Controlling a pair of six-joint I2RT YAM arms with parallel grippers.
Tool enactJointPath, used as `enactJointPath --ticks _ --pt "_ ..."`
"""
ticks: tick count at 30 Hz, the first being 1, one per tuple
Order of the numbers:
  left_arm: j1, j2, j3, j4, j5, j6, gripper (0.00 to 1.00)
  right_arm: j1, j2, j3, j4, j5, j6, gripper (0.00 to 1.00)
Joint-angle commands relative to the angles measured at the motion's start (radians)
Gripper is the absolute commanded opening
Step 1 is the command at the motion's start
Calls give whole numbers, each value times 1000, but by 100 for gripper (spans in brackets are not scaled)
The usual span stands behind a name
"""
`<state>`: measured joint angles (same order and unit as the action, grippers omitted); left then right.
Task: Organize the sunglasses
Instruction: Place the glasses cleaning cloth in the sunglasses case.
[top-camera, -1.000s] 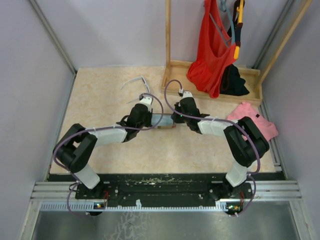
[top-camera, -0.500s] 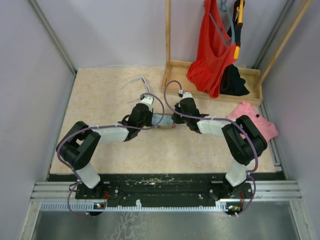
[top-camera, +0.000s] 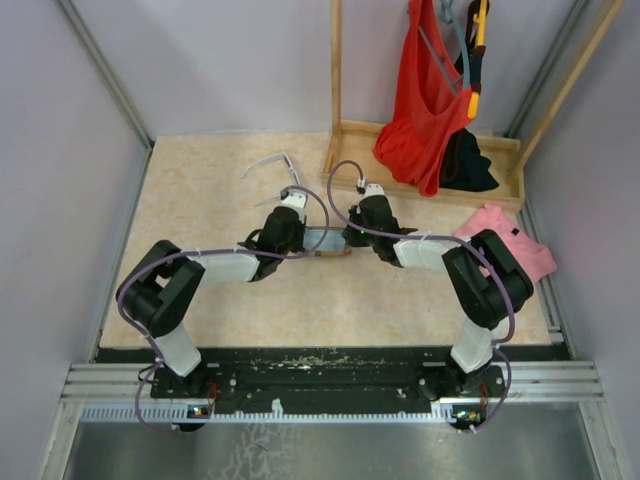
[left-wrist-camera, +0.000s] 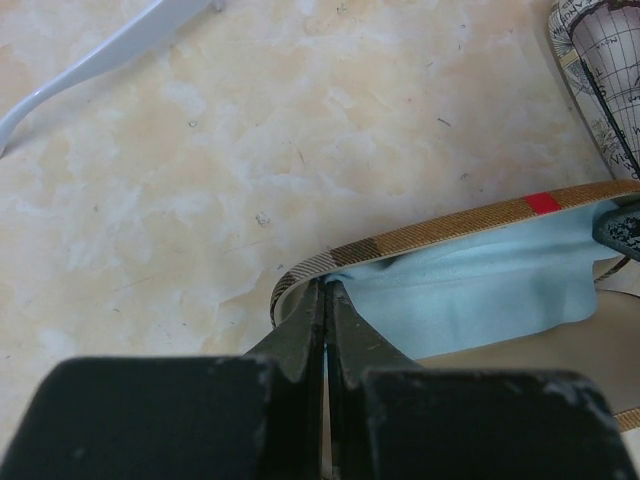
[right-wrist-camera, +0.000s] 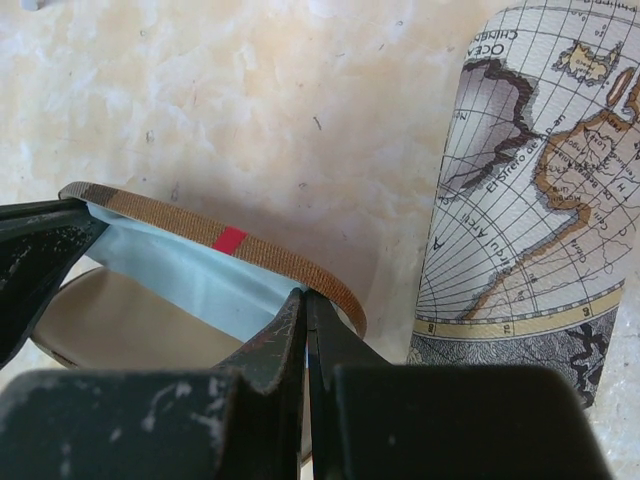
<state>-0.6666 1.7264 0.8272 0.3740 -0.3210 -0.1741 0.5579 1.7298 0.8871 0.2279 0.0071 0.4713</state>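
White-framed sunglasses (top-camera: 268, 162) lie open on the beige table, behind the left arm; one white arm (left-wrist-camera: 90, 62) of them shows in the left wrist view. A brown-striped case (left-wrist-camera: 450, 225) (right-wrist-camera: 180, 222) lies open between the two grippers with a light blue cloth (top-camera: 325, 240) (left-wrist-camera: 470, 290) (right-wrist-camera: 190, 270) in it. My left gripper (top-camera: 305, 240) (left-wrist-camera: 326, 287) is shut on the cloth's left end. At the cloth's right end, my right gripper (top-camera: 345, 238) (right-wrist-camera: 305, 295) is shut on it too.
A case printed with an old map (right-wrist-camera: 520, 190) (left-wrist-camera: 605, 70) lies just right of the striped case. A wooden rack (top-camera: 420, 150) at the back right holds a red garment (top-camera: 425, 90) and black fabric (top-camera: 465, 165). A pink cloth (top-camera: 505, 238) lies at the right edge.
The left arm's elbow has shifted slightly to the right. Both grippers stay shut at the case.
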Motion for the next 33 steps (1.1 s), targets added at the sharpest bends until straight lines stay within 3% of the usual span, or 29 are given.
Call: enactJointPath --ticks 1,9,18,25,33 --pt "7 14 27 11 -20 11 2 -13 -10 47 62 -3 -18 0" --pt "7 18 26 8 -12 8 4 -13 -32 21 87 -10 -19 0" --pt "7 21 28 0 -9 5 18 -13 -32 29 64 23 -33 0" --pt "7 7 30 -4 -10 5 25 -13 -67 18 58 30 -45 16" --pt "7 0 26 -14 -24 1 29 -13 -127 3 45 39 -58 26"
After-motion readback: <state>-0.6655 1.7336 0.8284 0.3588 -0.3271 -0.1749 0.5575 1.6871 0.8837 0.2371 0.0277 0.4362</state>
